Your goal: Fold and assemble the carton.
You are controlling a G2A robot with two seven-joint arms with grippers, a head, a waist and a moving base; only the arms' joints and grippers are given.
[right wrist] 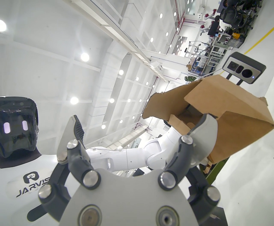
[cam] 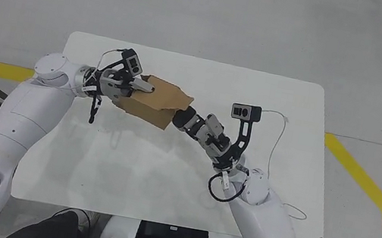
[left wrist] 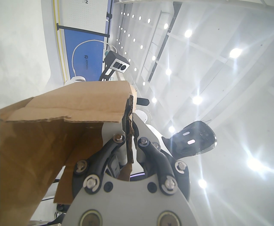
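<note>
The carton [cam: 157, 102], held above the table [cam: 293, 106], looks half-formed with its flaps loose: the left gripper [left wrist: 129, 137] pinches one wall edge, the right gripper [right wrist: 141, 123] is spread wide with one finger against a flap, and the closing folds are not yet done.

The left arm [cam: 23, 112] and right arm [cam: 266, 217] are glossy white shells with rounded joints. Each wrist bears a small black camera box [cam: 244, 112] on a dark bracket, and a black cable [cam: 221, 190] loops at the right wrist. The left pincer [left wrist: 128, 130] and right pincer [right wrist: 140, 119] have grey plates, black links, silver screws [right wrist: 92, 177] and pale grey fingers [right wrist: 208, 126]. The head [right wrist: 18, 126] is a dark glossy visor with two pale oblong lights
</note>
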